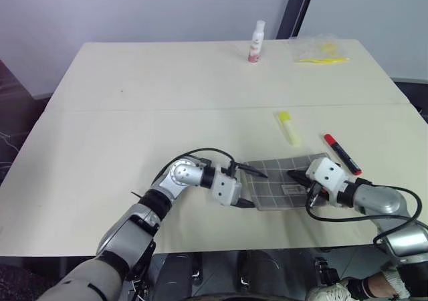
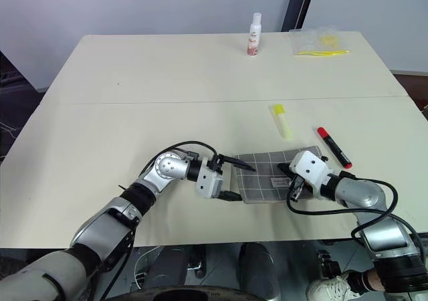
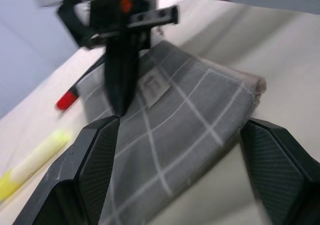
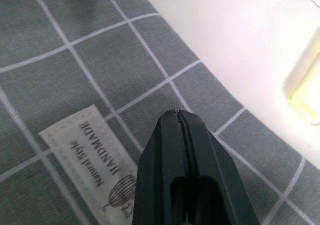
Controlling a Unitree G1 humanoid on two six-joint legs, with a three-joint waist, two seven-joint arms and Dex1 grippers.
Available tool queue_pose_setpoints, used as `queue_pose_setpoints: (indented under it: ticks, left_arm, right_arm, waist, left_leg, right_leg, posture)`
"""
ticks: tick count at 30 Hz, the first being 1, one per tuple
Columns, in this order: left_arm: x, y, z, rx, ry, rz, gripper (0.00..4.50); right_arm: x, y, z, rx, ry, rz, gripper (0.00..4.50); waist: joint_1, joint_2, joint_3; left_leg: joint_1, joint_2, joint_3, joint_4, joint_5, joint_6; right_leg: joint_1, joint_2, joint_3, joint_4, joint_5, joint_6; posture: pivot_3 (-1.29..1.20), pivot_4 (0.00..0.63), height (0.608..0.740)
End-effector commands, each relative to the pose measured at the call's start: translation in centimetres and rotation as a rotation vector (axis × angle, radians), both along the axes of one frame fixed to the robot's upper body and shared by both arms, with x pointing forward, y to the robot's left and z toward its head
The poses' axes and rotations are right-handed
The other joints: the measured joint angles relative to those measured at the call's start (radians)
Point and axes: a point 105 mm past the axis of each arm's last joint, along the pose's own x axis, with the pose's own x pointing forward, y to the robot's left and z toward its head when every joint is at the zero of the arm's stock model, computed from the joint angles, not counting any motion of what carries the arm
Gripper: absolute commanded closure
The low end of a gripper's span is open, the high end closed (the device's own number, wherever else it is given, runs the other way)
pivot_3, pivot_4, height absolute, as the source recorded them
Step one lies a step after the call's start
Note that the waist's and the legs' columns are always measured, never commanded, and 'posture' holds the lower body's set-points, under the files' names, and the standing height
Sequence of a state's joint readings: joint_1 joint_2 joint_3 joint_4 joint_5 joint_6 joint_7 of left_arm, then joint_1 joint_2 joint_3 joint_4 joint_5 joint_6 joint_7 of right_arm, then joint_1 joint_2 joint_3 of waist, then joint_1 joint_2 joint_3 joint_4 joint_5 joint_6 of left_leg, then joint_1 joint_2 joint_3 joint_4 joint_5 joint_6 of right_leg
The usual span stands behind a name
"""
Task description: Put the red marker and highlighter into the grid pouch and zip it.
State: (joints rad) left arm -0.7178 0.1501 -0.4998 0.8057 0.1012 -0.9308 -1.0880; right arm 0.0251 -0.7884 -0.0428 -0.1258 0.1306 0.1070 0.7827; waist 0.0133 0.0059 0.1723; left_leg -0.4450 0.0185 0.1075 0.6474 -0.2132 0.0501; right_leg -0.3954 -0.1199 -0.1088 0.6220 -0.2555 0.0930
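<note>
Currently I have both hands at the grid pouch [image 1: 284,182], which lies flat on the worktop [image 1: 134,114] at lower centre of the head view, its long axis running left to right with a slight rise toward the right. The left hand [image 1: 246,188] sits at the pouch's left short edge with its two fingers spread wide apart, one above and one below that edge; it holds nothing, and in its wrist view the pouch corner lies between the fingers. The right hand [image 1: 299,176] reaches in from the right, its fingers pressed together with the tips down on the fabric just beside the small white label [image 4: 87,160]; I see no fabric pinched between them.

The highlighter [image 1: 289,128] lies on the worktop just above the pouch, right of centre, long axis near vertical in the frame and leaning a little, brighter cap at the upper end. The red marker [image 1: 342,154] lies right of the pouch's upper right corner, running diagonally, red cap at the upper left end. Both pens are outside the pouch and apart from it.

My judgement: the pens lie above and to the right of the hands, so the right hand is the nearer one for both, while the left hand is placed to steady the left edge. I cannot tell whether the zipper is open.
</note>
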Motion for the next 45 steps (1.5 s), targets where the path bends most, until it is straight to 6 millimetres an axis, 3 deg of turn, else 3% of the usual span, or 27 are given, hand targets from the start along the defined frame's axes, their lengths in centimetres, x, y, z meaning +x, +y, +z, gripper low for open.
queue_pose_setpoints:
  ticks: [1, 3, 9, 12, 15, 16, 17, 20, 22, 25, 27, 30, 33, 38, 40, 45]
  left_arm:
    - [-0.7, -0.8, -0.7, 0.092, -0.002, -0.078, 0.81]
    - [-0.5, -1.1, -0.3, 0.089, -0.029, -0.08, 1.45]
    - [0.3, -1.2, 0.5, 0.062, -0.033, -0.038, 4.44]
    - [0.7, -1.1, 0.9, 0.043, -0.031, -0.013, 4.44]
    - [1.4, -0.2, 1.8, -0.023, 0.009, 0.047, 4.44]
    - [1.6, 0.2, 2.2, -0.052, 0.035, 0.071, 4.5]
    - [1.7, 0.6, 2.6, -0.073, 0.052, 0.089, 4.5]
    - [1.9, 2.5, 3.1, -0.084, 0.055, 0.13, 4.5]
    - [2.2, 3.7, 3.8, -0.104, 0.06, 0.167, 4.5]
    - [2.6, 5.0, 5.5, -0.165, 0.077, 0.223, 4.5]
    - [2.7, 5.4, 6.1, -0.198, 0.095, 0.255, 4.5]
    - [2.8, 6.5, 7.3, -0.296, 0.157, 0.331, 4.5]
    - [2.5, 6.6, 7.4, -0.31, 0.187, 0.344, 4.5]
    - [2.4, 6.9, 7.3, -0.312, 0.209, 0.366, 4.5]
    - [2.3, 7.0, 7.3, -0.309, 0.208, 0.366, 4.5]
    - [2.2, 6.8, 7.1, -0.303, 0.205, 0.363, 4.5]
  right_arm:
    - [0.3, -0.3, 0.0, -0.006, -0.015, -0.017, 4.5]
    - [0.4, -0.3, 0.0, -0.006, -0.018, -0.017, 4.5]
    - [0.4, -0.6, 0.1, -0.005, -0.026, -0.029, 4.5]
    - [0.3, -0.5, 0.1, 0.002, -0.026, -0.029, 4.5]
    - [-0.3, 0.1, 1.6, 0.171, 0.013, -0.022, 4.5]
    - [-0.6, 0.2, 2.3, 0.215, 0.018, -0.011, 4.09]
    - [-0.8, 0.2, 2.9, 0.243, 0.014, -0.004, 3.96]
    - [-1.3, -0.4, 5.7, 0.406, -0.021, -0.032, 2.71]
    - [-2.0, -0.8, 7.1, 0.495, -0.005, -0.036, 1.57]
    - [-2.9, -1.6, 7.9, 0.481, 0.017, -0.052, 0.14]
    - [-3.1, -2.0, 7.6, 0.462, 0.027, -0.073, 0.06]
    - [-3.3, -1.7, 4.6, 0.421, 0.096, -0.129, 0.06]
    - [-3.1, -1.7, 3.4, 0.406, 0.108, -0.166, 0.06]
    - [-1.6, -3.5, 2.8, 0.382, 0.059, -0.281, 0.06]
    - [-0.9, -4.1, 3.5, 0.469, 0.038, -0.332, 0.06]
    - [-0.6, -1.8, 3.8, 0.662, 0.124, -0.3, 0.06]
  waist:
    - [0.001, 0.0, 0.0]
    - [0.0, 0.0, 0.0]
    - [0.0, 0.0, 0.0]
    - [0.0, 0.0, 0.0]
    - [0.0, 0.0, 0.0]
    - [0.0, 0.0, 0.0]
    - [-0.001, 0.0, 0.0]
    - [-0.003, 0.0, 0.001]
    - [0.0, 0.0, 0.001]
    - [0.002, 0.0, 0.001]
    - [0.0, 0.0, 0.001]
    - [-0.001, 0.0, 0.001]
    - [0.0, 0.001, 0.001]
    - [0.0, 0.001, 0.001]
    - [0.0, 0.001, 0.001]
    - [0.002, 0.001, 0.001]
  left_leg:
    - [0.0, 0.0, 0.0, 0.0, 0.0, 0.0]
    - [0.0, 0.0, 0.0, 0.0, -0.001, -0.001]
    - [0.0, 0.0, -0.001, 0.0, -0.001, 0.0]
    - [0.0, 0.0, -0.001, 0.0, 0.0, 0.001]
    - [0.0, 0.0, -0.001, 0.001, 0.0, 0.001]
    - [0.0, 0.0, -0.001, 0.001, 0.0, 0.001]
    - [-0.001, 0.0, -0.001, 0.0, 0.0, 0.001]
    - [-0.003, 0.001, -0.001, 0.0, 0.0, 0.001]
    - [-0.003, 0.002, -0.001, 0.0, 0.0, 0.001]
    - [-0.003, 0.002, -0.001, 0.001, -0.001, 0.0]
    - [-0.003, 0.002, -0.002, 0.0, -0.001, -0.001]
    - [-0.003, 0.002, -0.002, 0.0, -0.002, -0.001]
    - [-0.004, 0.002, -0.002, 0.0, -0.001, 0.0]
    - [-0.003, 0.002, -0.002, 0.001, -0.002, -0.001]
    - [-0.003, 0.001, -0.002, 0.001, -0.002, -0.001]
    - [-0.005, 0.002, -0.002, 0.0, 0.0, 0.001]
  right_leg:
    - [0.0, 0.0, 0.0, 0.0, 0.0, 0.0]
    - [0.0, 0.0, -0.001, 0.0, -0.001, -0.003]
    - [0.001, 0.0, -0.001, -0.001, -0.001, -0.002]
    - [0.001, 0.0, -0.001, -0.001, 0.0, -0.001]
    - [0.001, 0.0, -0.001, -0.001, 0.0, 0.0]
    - [0.001, 0.0, -0.001, -0.001, 0.0, 0.0]
    - [0.002, 0.0, -0.001, -0.001, 0.0, 0.0]
    - [0.001, 0.0, -0.001, 0.0, 0.001, 0.001]
    - [0.001, 0.0, -0.001, 0.002, 0.001, 0.001]
    - [0.001, 0.0, -0.001, 0.001, 0.0, -0.001]
    - [0.0, 0.0, -0.001, -0.002, -0.001, -0.003]
    - [0.001, 0.0, -0.001, -0.004, -0.001, -0.003]
    - [0.001, 0.0, -0.001, -0.003, -0.001, -0.002]
    - [0.0, 0.0, -0.002, -0.002, -0.001, -0.003]
    - [-0.001, 0.0, -0.002, -0.002, -0.001, -0.003]
    - [0.001, 0.0, -0.002, -0.001, 0.0, 0.0]
  posture:
    - [0.0, 0.15, 0.74]
    - [0.0, 0.15, 0.74]
    - [0.0, 0.15, 0.74]
    - [0.0, 0.15, 0.74]
    - [0.0, 0.15, 0.74]
    - [0.0, 0.15, 0.74]
    - [0.0, 0.15, 0.74]
    - [0.0, 0.15, 0.74]
    - [0.0, 0.15, 0.74]
    - [0.0, 0.15, 0.74]
    - [0.0, 0.15, 0.74]
    - [0.0, 0.15, 0.74]
    - [0.0, 0.15, 0.74]
    - [0.0, 0.15, 0.74]
    - [0.0, 0.15, 0.74]
    - [0.0, 0.15, 0.74]
